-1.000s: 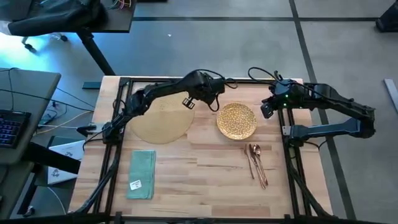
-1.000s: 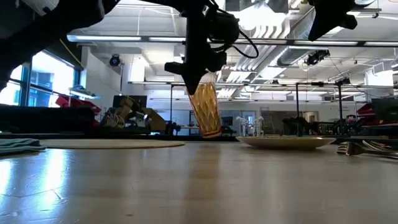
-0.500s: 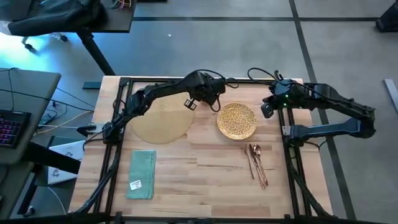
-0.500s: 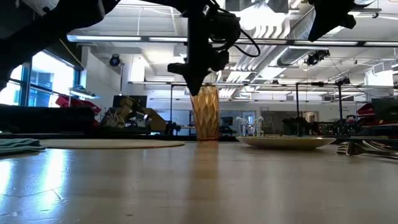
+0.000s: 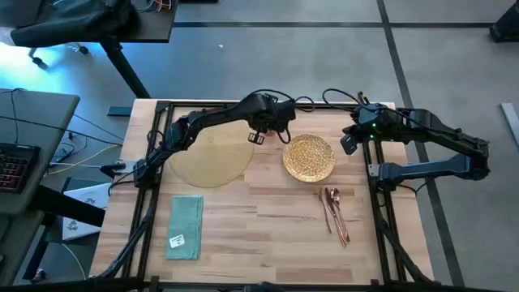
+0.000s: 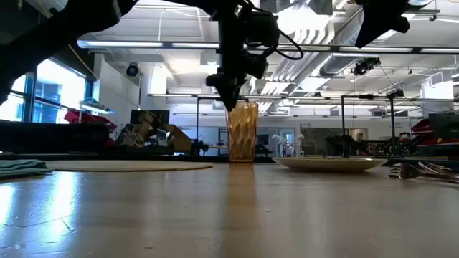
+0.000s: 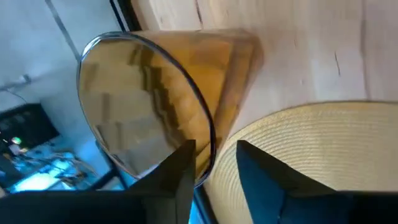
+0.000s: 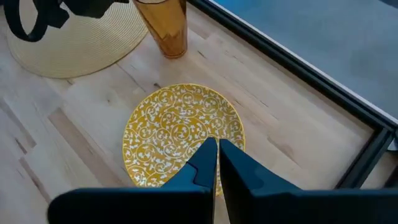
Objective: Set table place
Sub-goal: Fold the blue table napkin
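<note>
i am at the step of putting down the amber cup [image 6: 243, 132]. my left gripper [image 5: 261, 130] is clamped on its rim, one finger [image 7: 176, 180] inside the glass and the other outside. in the low view the cup stands upright with its base on the table [image 5: 268, 235], so i judge it is set down but not yet released. it stands on bare wood at the far side of the table, between the pale-gold placemat [image 5: 209, 154] and the gold plate [image 5: 308, 156], just beside the edge of the placemat.

my right gripper [image 8: 217, 163] hovers above the plate with its fingers together and holds nothing.

the rest of the place is not arranged yet, i think. the plate lies on the wood, apart from the placemat. the teal napkin [image 5: 185, 226] lies near the front left. the fork, spoon and knife [image 5: 334, 212] lie together in one bundle in front of the plate.

the next move, in my judgement, is to spread my left fingers and lift straight up, so the inner finger does not catch the rim and tip the cup. after this the plate should probably go onto the placemat.
</note>
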Robot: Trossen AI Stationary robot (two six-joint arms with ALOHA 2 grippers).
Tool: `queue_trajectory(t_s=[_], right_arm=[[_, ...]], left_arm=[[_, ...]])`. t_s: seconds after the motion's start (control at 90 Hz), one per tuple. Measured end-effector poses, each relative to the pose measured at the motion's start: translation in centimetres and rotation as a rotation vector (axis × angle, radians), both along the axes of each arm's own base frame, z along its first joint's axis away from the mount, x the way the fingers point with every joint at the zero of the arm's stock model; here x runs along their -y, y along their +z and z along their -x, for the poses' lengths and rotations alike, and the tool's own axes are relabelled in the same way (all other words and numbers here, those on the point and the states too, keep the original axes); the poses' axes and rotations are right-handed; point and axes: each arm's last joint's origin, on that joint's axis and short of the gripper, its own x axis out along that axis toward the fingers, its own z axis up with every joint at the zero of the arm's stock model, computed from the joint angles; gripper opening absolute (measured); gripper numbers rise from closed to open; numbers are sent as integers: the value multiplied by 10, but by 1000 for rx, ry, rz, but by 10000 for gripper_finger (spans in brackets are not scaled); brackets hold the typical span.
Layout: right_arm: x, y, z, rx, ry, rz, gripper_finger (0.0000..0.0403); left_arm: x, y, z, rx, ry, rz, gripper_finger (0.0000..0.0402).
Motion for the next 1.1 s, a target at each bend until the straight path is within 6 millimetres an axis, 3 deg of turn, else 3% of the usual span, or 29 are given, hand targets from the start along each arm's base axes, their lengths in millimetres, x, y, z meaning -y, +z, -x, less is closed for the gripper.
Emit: queue_trajectory(t_s=[0.378,0.756,0.867,0.967,1.1], right_arm=[[0,0,0,0,1,-2,0],[0,0,0,1,8,1,0],[0,0,0,-2,17,7,0],[0,0,-1,-1,29,3,0],[0,1,-2,15,38,-4,0]], left_arm=[[-18,-1,2,93,149,-31,113],[17,37,14,141,181,-80,113],[30,47,22,169,265,-66,113],[47,60,35,272,468,81,113],[79,80,39,458,785,491,113]])
